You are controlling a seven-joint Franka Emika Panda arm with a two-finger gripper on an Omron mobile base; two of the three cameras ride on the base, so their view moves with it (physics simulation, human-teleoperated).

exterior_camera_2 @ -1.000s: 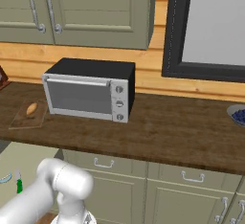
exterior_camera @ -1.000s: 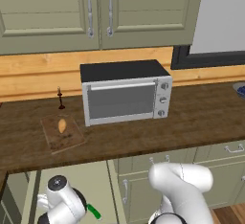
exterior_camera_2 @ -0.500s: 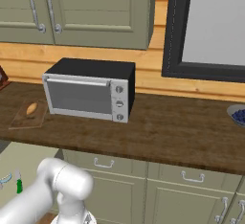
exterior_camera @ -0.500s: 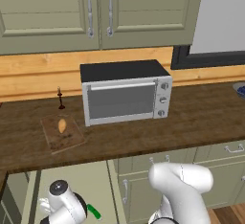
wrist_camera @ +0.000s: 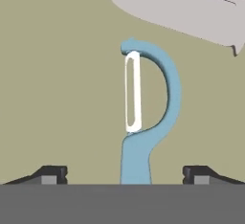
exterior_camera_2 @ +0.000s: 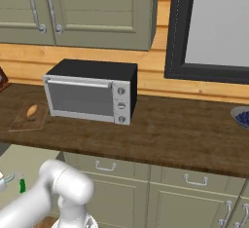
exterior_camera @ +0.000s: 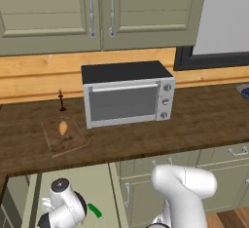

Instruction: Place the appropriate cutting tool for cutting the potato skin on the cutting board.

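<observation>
- Claw (wrist_camera: 125,174): jaws spread wide, one tip on each side of the peeler (wrist_camera: 148,104) handle; no contact visible.
- Peeler lies on an olive surface; handle end cut off.
- Knife blade (wrist_camera: 177,8) partly cropped.
- Potato (exterior_camera: 62,127) rests on cutting board (exterior_camera: 64,135), on the tabletop (exterior_camera: 194,124).

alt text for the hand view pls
A light-blue peeler lies on a flat olive surface, its handle running down between the open gripper's two dark fingertips, neither touching it. A white knife blade lies across the top right, apart from the peeler.
</observation>
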